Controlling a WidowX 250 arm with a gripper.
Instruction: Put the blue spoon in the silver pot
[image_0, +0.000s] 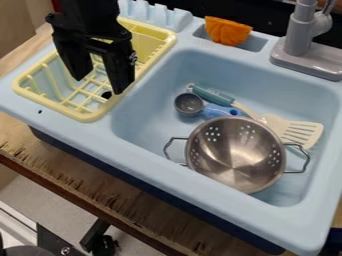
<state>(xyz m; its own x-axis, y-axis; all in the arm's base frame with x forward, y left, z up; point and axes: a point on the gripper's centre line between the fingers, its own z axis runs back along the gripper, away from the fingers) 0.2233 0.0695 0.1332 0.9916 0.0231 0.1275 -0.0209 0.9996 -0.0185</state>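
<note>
My gripper (100, 79) hangs at the upper left over the yellow dish rack, its two fingers apart with nothing between them. To its lower right, down in the sink, lies the blue spoon (220, 111), with a round grey bowl at its left end and a blue handle. The silver pot (236, 155), a perforated metal bowl with wire handles on both sides, sits upright in the sink just below the spoon. Its inside shows no contents.
A slotted spatula (300, 132) with a teal handle lies behind the spoon and pot. The yellow rack (85, 117) borders the light blue sink (150, 156). An orange item (227, 32) and grey faucet (300, 32) stand along the back.
</note>
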